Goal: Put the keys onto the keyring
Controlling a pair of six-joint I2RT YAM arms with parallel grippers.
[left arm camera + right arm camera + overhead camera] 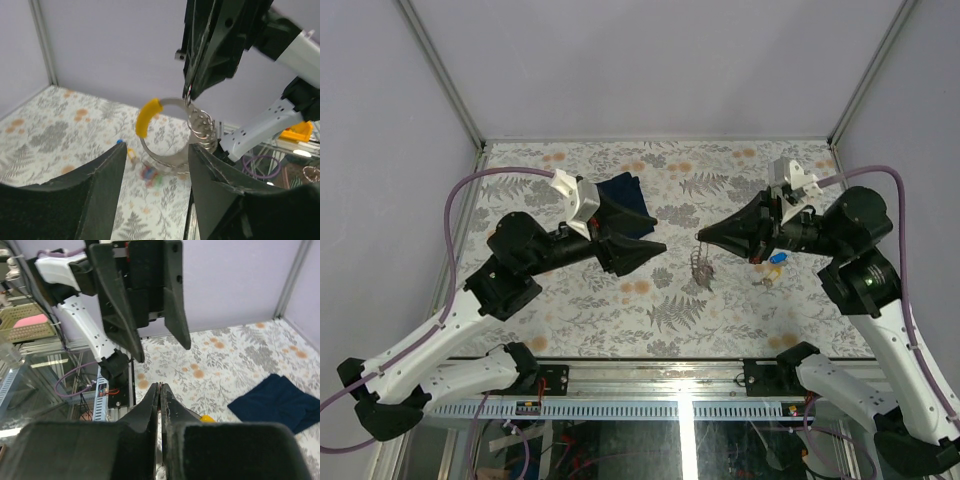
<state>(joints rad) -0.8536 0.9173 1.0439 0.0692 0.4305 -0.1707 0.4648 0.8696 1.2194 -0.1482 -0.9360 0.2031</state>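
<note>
Bright, even, diffuse light from above; shadows under arms faint on table. White glare streak on glossy front panel. Left wrist view: keyring sharp, slight sheen; keys beyond blurred; left gripper dark, soft-edged up close. Right wrist view: right gripper near-black, soft.

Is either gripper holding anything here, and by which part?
The right gripper pinches the thin silvery wire keyring at its top; the left gripper is open and empty.
</note>
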